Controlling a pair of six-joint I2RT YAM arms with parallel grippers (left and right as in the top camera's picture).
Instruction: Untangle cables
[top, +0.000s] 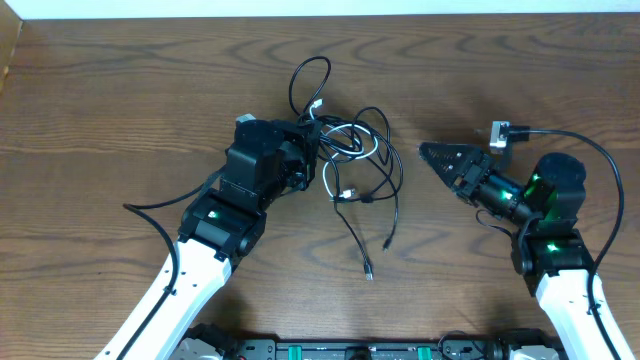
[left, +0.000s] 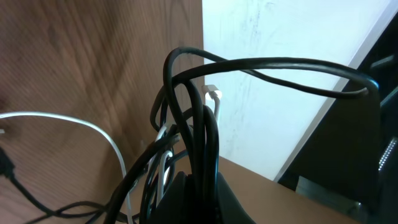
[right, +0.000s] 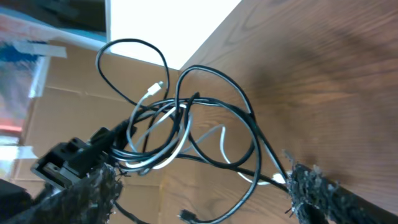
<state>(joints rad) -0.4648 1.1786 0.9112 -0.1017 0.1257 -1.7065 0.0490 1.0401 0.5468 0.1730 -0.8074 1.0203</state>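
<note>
The cables (top: 355, 145) lie in one tangle of thin black cords and one white cord at the table's middle. A black loop (top: 310, 75) sticks out toward the back, and two black plug ends (top: 368, 270) trail toward the front. My left gripper (top: 312, 150) is at the tangle's left side, shut on a bundle of black cords (left: 199, 124). The white cord (left: 93, 127) runs beside its jaws (left: 199, 199). My right gripper (top: 432, 155) is open and empty, right of the tangle and apart from it. In the right wrist view its fingers (right: 199, 199) frame the tangle (right: 186, 124).
The wooden table (top: 120, 90) ends at the back against a white wall. A cardboard edge (top: 8, 55) stands at the far left. Thick black arm cables (top: 150, 210) (top: 600, 150) loop beside the left arm and over the right arm.
</note>
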